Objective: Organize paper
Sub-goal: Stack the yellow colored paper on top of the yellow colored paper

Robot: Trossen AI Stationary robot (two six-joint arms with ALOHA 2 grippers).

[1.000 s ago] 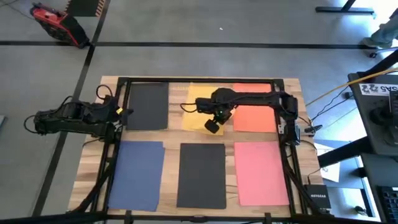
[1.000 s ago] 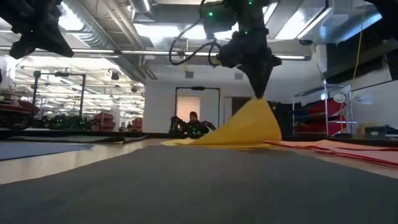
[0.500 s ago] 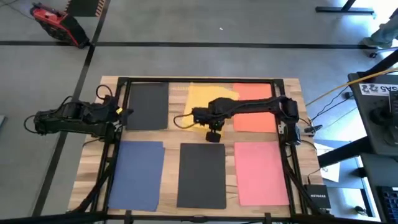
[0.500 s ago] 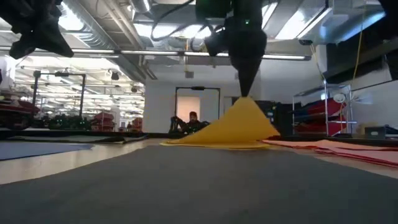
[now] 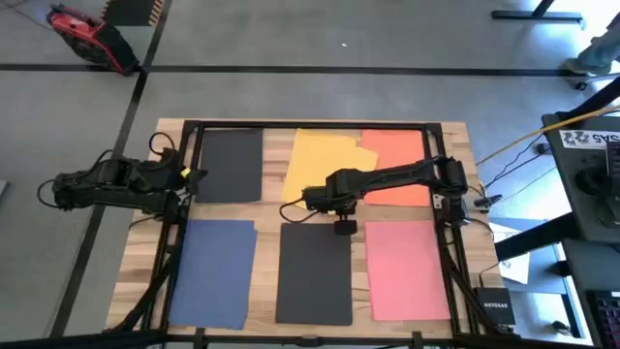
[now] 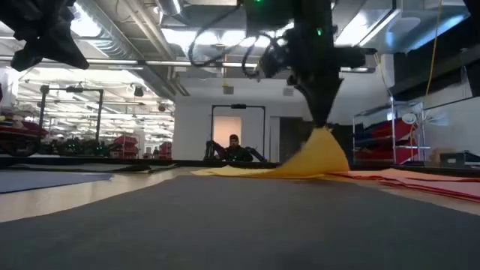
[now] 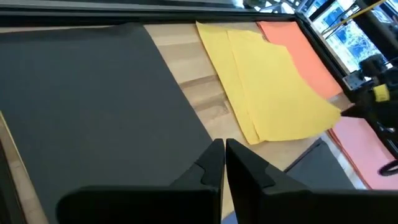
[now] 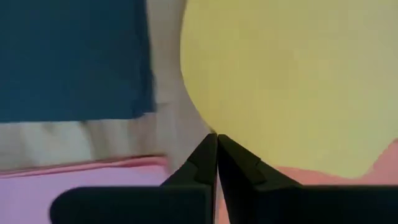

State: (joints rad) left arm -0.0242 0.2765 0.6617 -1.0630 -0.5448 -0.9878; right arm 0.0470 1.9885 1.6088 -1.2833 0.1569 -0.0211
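Six piles of paper lie on the table. At the back are a black one [image 5: 229, 165], a yellow one [image 5: 325, 160] and an orange one [image 5: 397, 160]. At the front are a blue one [image 5: 213, 271], a black one [image 5: 315, 273] and a pink one [image 5: 407, 269]. My right gripper [image 6: 322, 126] is shut on the top yellow sheet at mid-table. That sheet's far part lies flat and its near part rises to the fingers. My left gripper [image 7: 224, 152] hovers shut at the table's left edge, over the far black sheet. My right gripper pinches the yellow sheet's near edge [image 8: 214, 129] between its two fingers, which point down from above. The held edge [image 6: 321, 137] is raised off the table in a low hump. The sheet's far part [image 7: 217, 37] rests flat on another yellow sheet, partly over the orange sheet.
A black frame [image 5: 184, 174] runs around the working area. Bare wood [image 5: 276, 165] shows in the gaps between sheets. Cables and a small box [image 5: 494, 308] lie by the right edge. A person sits far back in the room [image 6: 234, 148].
My right gripper has moved toward the table's near edge and a little down, staying shut on the yellow sheet. The sheet has been drawn along with it. Its tall hump has sunk, and more of it now lies spread flat.
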